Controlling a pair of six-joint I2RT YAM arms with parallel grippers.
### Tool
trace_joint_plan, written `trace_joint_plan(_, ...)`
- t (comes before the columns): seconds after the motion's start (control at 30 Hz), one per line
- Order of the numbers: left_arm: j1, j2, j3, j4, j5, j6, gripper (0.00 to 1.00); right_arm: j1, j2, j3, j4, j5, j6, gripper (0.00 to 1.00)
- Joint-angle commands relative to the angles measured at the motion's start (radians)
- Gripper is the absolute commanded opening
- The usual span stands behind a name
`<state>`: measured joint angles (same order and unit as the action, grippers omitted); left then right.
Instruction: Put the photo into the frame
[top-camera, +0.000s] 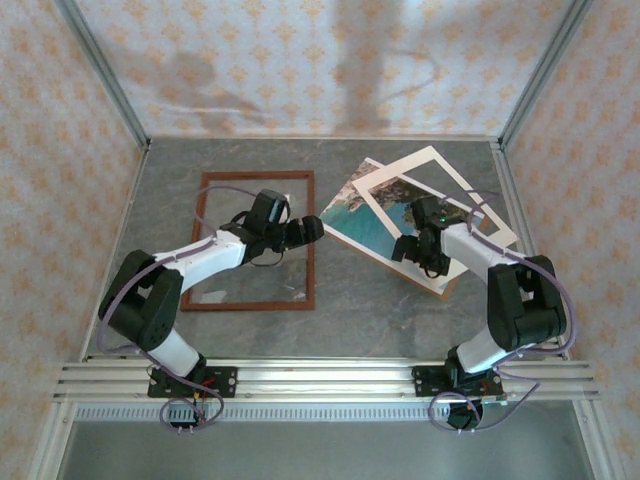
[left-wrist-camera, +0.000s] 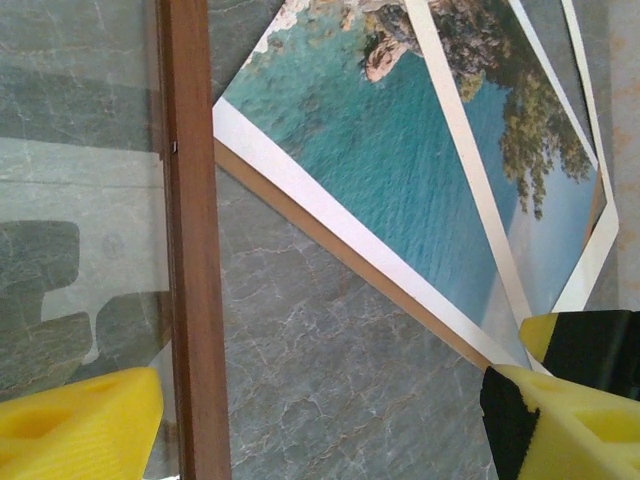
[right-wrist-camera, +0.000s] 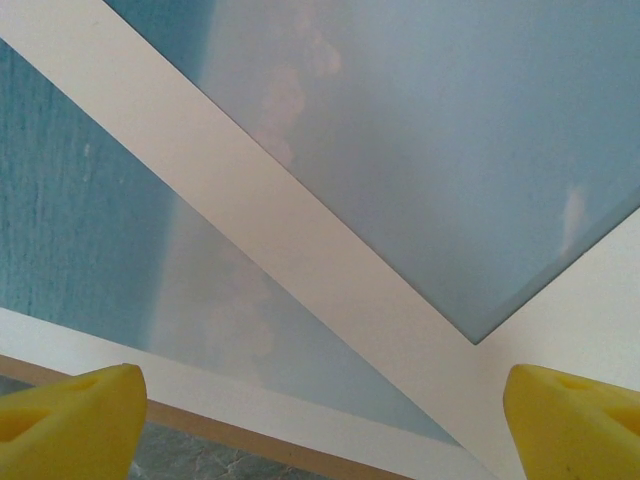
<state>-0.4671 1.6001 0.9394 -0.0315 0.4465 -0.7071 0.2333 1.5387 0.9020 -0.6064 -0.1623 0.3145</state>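
The right tool (right-wrist-camera: 320, 425), wide and empty, hovers over the photo (top-camera: 365, 225), which lies on the table (top-camera: 400, 320) right of the frame (top-camera: 309, 262). It is probably light, bendy and crease-prone, so pinch its cream border edge.

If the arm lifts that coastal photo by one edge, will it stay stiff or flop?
Probably flops: the photo looks like a thin sheet lying flat on a brown board. Pushed, it may slide rather than lift, since its edge sits flush. The cream mat lying askew on it would likely shift too.
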Motion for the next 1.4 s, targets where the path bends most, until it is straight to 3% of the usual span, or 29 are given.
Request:
trace_joint_plan(0.0,-0.006,0.011,-0.006,0.031,0.017,0.003,0.84,0.003,0.013,-0.03,-0.011,-0.011,0.026,0.92)
trace_joint_plan(0.33,-0.007,0.027,-0.007,0.028,0.016,0.005,0.84,0.01,0.01,-0.097,0.033,-0.101,0.048,0.91)
trace_joint_plan(0.6,-0.012,0.051,0.0,0.027,0.024,0.009,0.84,0.086,-0.017,-0.143,0.127,-0.269,0.103,0.89)
trace_joint_plan(0.83,-0.029,0.081,0.022,0.012,0.034,0.02,0.84,0.175,-0.043,-0.098,0.193,-0.399,0.148,0.88)
trace_joint_plan(1.0,-0.041,0.097,0.035,0.016,0.037,0.021,0.84,0.173,-0.102,-0.049,0.177,-0.481,0.103,0.87)
trace_joint_plan(1.07,-0.053,0.103,0.045,0.009,0.029,0.028,0.84,0.134,-0.149,-0.024,0.132,-0.427,0.065,0.87)
trace_joint_plan(1.17,-0.091,0.126,0.101,-0.044,-0.01,0.054,0.83,-0.006,-0.177,0.001,0.137,-0.363,0.051,0.87)
trace_joint_plan(1.37,-0.2,0.181,0.216,-0.085,-0.113,0.083,0.82,-0.276,-0.039,0.172,0.175,-0.077,0.026,0.88)
